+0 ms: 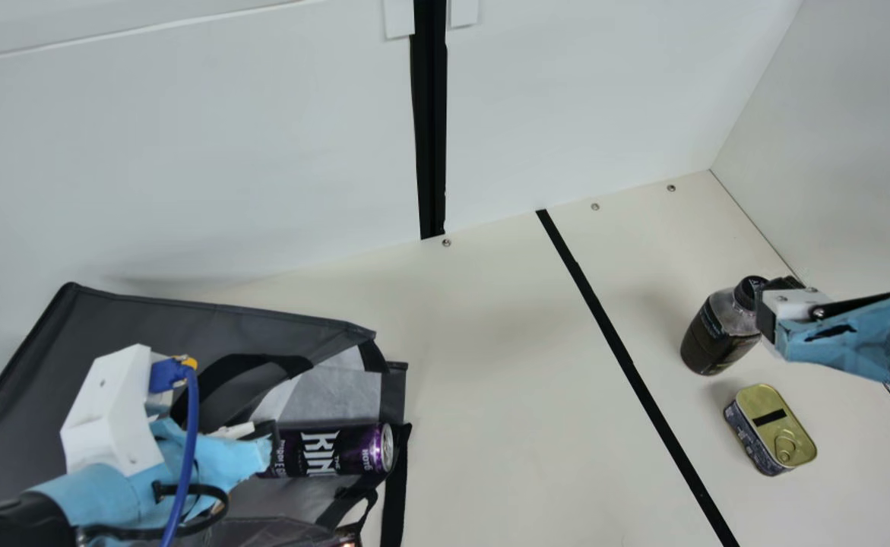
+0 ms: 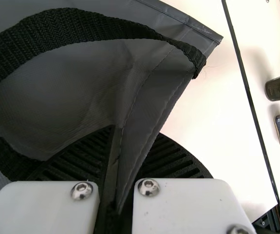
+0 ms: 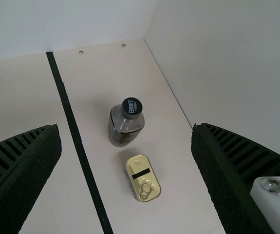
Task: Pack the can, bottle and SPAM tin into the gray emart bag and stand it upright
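The gray emart bag (image 1: 110,327) lies on the table at the main view's left, its mouth facing right. Lying at that mouth is the purple-black can (image 1: 338,450), its left end hidden by my left gripper (image 1: 266,441). In the left wrist view that gripper (image 2: 114,146) is shut on the edge of the bag (image 2: 52,87), near a black strap. My right gripper (image 1: 775,300) is over the right side by the bottle (image 1: 720,332); the right wrist view shows its fingers wide open (image 3: 126,146), the upright bottle (image 3: 125,124) and SPAM tin (image 3: 142,178) lying between and below them.
A black stripe (image 1: 619,349) crosses the table (image 1: 490,395) between the bag and the bottle with the tin. White walls (image 1: 224,152) rise behind and at the right. Black straps (image 1: 395,486) hang out at the bag's mouth.
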